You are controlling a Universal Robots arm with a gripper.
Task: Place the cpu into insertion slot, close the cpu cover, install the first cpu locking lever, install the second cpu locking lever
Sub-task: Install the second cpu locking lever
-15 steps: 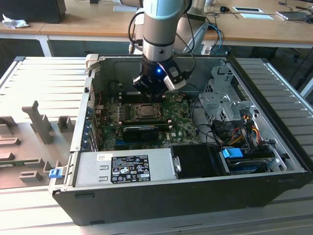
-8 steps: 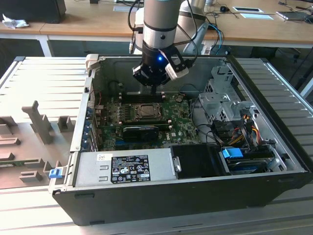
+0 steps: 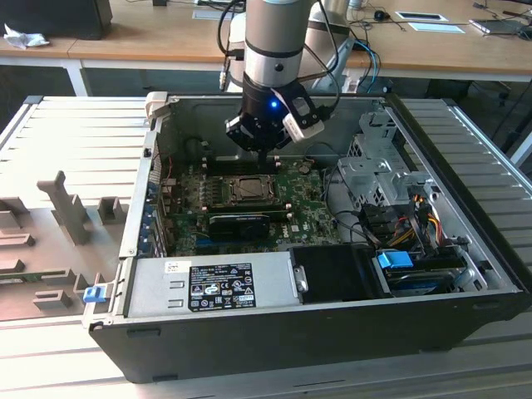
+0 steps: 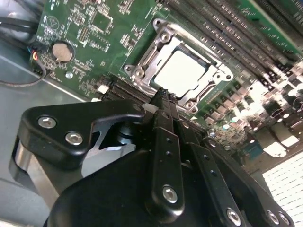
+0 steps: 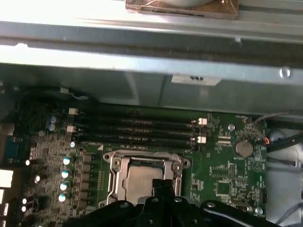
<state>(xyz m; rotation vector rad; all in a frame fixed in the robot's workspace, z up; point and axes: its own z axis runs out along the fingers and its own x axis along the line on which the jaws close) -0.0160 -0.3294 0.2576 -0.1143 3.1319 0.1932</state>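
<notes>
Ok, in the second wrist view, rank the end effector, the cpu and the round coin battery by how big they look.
1. end effector, largest, though nearness to the camera inflates it
2. cpu
3. coin battery, smallest

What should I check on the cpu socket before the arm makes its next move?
1. cpu seated in the insertion slot: ok, silver top lies flat inside.
2. cpu cover down over the chip: ok, frame surrounds it in both wrist views.
3. Locking levers latched: cannot tell.
4. gripper free of load: ok, jaws together, nothing between them.
5. Gripper positioned above the socket: ok in the exterior view.
6. Memory slots near the socket unobstructed: ok.
</notes>
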